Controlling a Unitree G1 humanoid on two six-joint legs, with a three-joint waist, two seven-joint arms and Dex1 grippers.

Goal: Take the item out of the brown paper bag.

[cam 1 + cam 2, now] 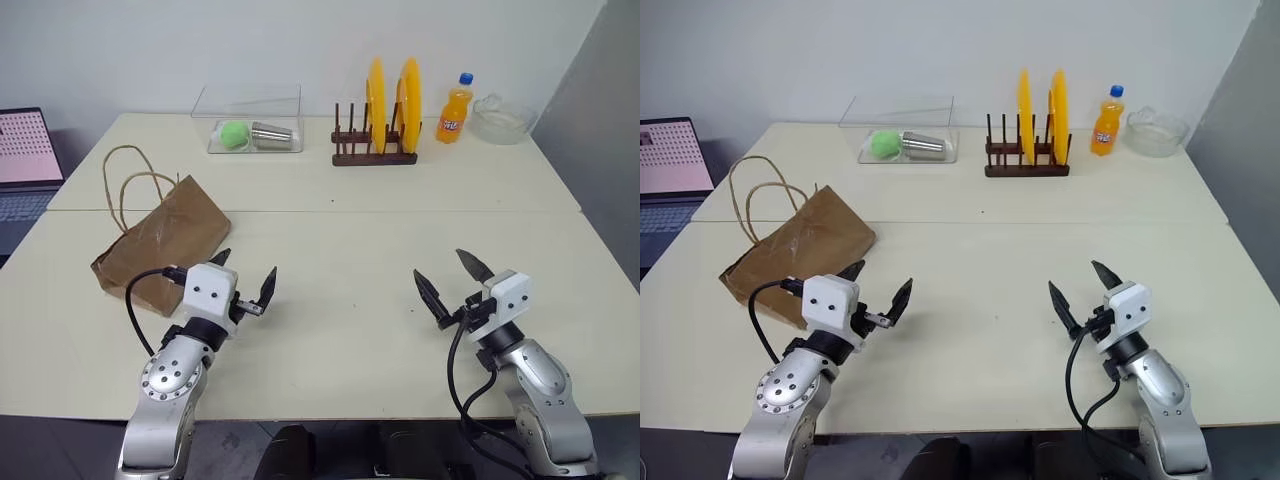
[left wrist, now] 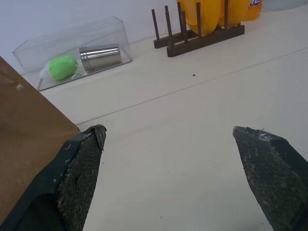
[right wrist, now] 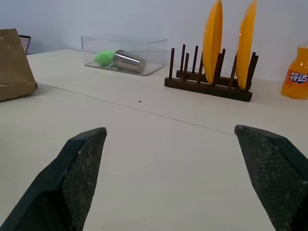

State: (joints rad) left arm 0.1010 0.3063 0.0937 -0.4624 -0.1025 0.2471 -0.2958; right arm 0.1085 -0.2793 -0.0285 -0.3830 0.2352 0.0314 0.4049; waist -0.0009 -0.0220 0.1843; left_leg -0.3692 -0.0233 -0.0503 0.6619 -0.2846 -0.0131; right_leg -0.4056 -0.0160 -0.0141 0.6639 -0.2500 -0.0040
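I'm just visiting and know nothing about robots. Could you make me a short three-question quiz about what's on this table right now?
1. True or false: the brown paper bag is standing upright.
2. Which lies in the clear box beside the green ball? A) a steel cup B) a spoon C) an apple
3. How many yellow plates stand in the wooden rack?

Key
1. False. It lies on its side near the left gripper, cord handles trailing on the table.
2. A, the steel cup, lying on its side.
3. Two, on edge, left of the orange soda bottle.
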